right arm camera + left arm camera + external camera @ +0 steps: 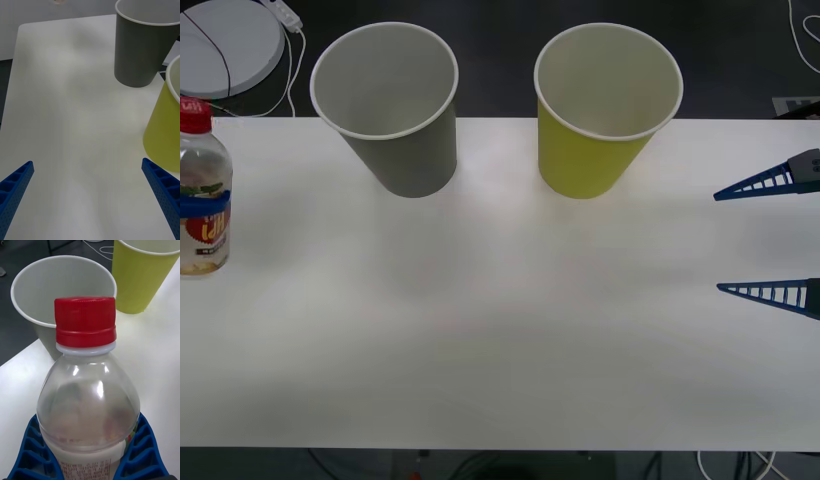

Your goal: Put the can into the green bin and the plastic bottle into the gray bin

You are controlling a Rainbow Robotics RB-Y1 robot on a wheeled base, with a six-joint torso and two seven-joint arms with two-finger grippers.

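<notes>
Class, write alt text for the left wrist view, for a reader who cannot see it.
The left gripper has its blue fingers closed around the plastic bottle, which stands upright with its red cap on. Behind it on the white table stand the gray bin and the green bin, both open.

A white tabletop (500,340) spans the scene from the left edge to the right. Beyond its far left corner a round white disc (225,45) lies on the dark floor (740,50), with a white cable (295,60) trailing beside it
</notes>
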